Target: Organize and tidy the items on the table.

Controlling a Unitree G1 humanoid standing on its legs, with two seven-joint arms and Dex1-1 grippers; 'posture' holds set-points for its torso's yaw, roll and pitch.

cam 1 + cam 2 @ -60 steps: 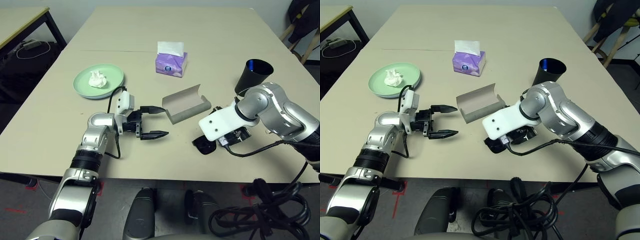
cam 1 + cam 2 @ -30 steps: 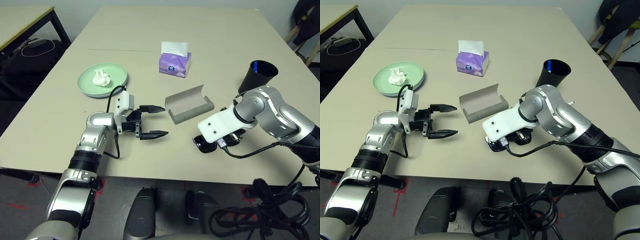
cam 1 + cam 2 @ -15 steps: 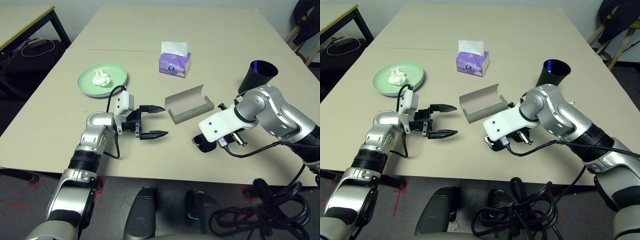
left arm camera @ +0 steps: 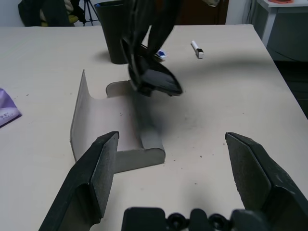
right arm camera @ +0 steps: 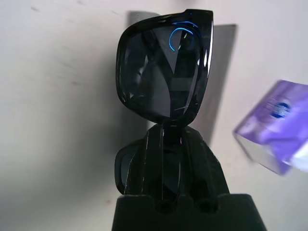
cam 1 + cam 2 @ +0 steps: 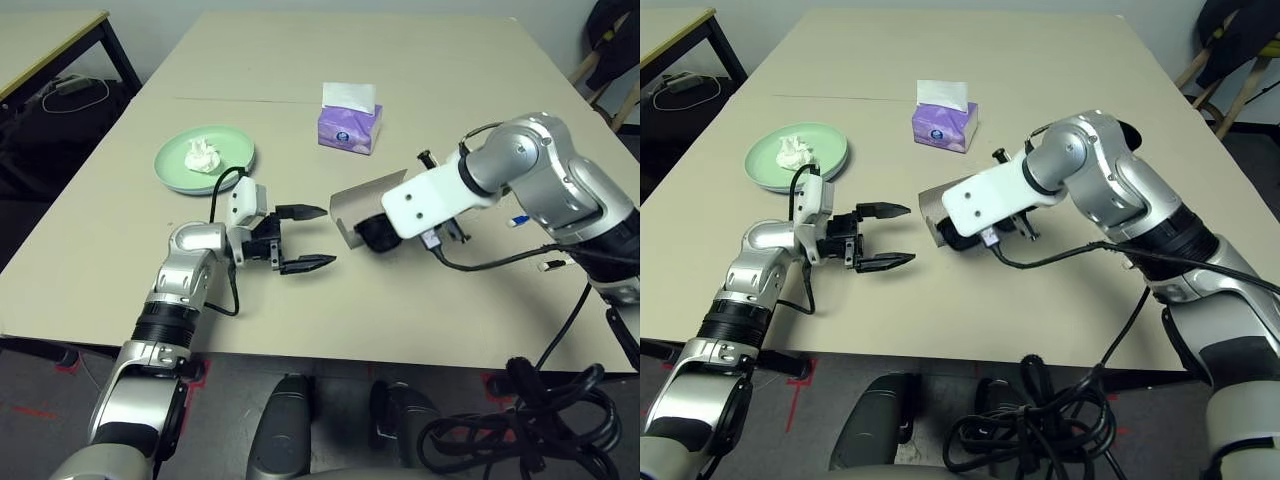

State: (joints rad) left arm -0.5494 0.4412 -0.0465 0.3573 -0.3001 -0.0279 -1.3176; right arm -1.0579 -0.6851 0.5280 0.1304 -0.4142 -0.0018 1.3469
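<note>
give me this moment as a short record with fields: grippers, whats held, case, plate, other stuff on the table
left gripper: open, empty, held level just above the table
right gripper: shut on the black sunglasses, lifted over the case
glasses case: grey, lying open, nothing in it
plate: pale green, with the white tissue wad on it
black cup: upright, beyond the case
pen: lying near the cup
tissue box: purple, behind the case
</note>
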